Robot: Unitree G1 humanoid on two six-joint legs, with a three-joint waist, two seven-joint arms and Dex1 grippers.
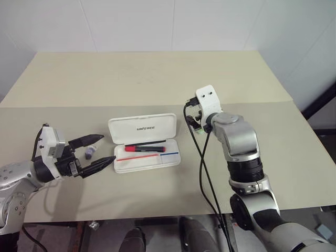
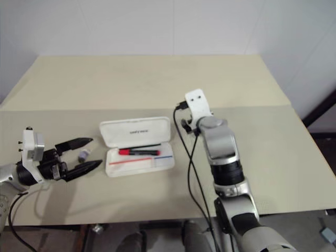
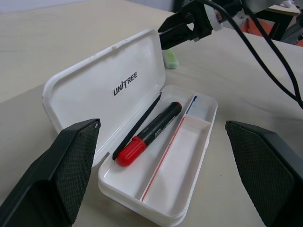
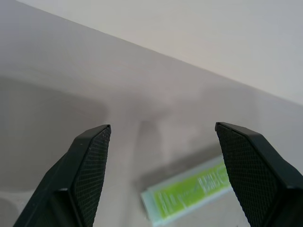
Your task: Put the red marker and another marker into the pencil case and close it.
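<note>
Tabletop (image 1: pixel 157 79), beige and in two joined panels, carries everything in the scene. Largest on it is one pencil case (image 1: pixel 143 143), a white hard-plastic box with rounded corners, lying near the middle with its hinged lid thrown back and the dark lettering on the lid's inner face showing. Its tray is split by a thin red stripe that turns blue toward one end. Two pens lie side by side in the compartment nearest the hinge: the red marker (image 1: pixel 144 148), with a red cap and dark barrel in the left wrist view, and a slim black pen (image 1: pixel 145 143) just beside it against the lid. The other compartment holds nothing.

Two arms flank the case. The left gripper (image 1: pixel 97 151) hangs just left of the case, pointing at it, its two black fingers spread wide apart with nothing between them. The right gripper (image 4: pixel 163 177) sits beyond the case's right end, fingers likewise spread and empty, angled down at the table.

One small green-and-white eraser-like block (image 4: pixel 189 195) lies on the table under the right gripper. One small purple object (image 1: pixel 90 153), too small to identify, rests on the table beside the left gripper's fingers.
</note>
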